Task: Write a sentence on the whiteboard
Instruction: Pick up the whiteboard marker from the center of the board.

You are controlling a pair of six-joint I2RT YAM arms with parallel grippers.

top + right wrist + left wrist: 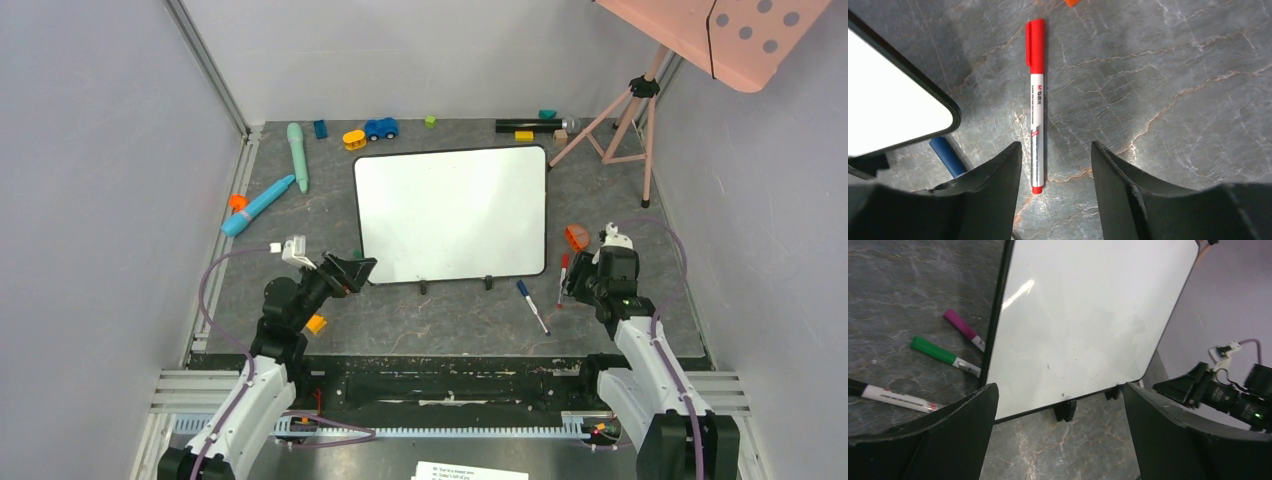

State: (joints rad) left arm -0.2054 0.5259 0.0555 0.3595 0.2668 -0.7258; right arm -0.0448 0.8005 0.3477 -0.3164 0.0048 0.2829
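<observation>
A grey marbled table fenced by pale walls carries everything. The whiteboard rests in the middle with no writing on it, so the task looks unstarted. The left gripper hangs with its jaws spread wide and empty at the board's near left corner, probably to steady it. The right gripper hovers just off the near right corner, also spread and empty. Its jaws stand either side of the tail of the capped red marker, apparently placed to pick it up. A blue marker lies beside.
</observation>
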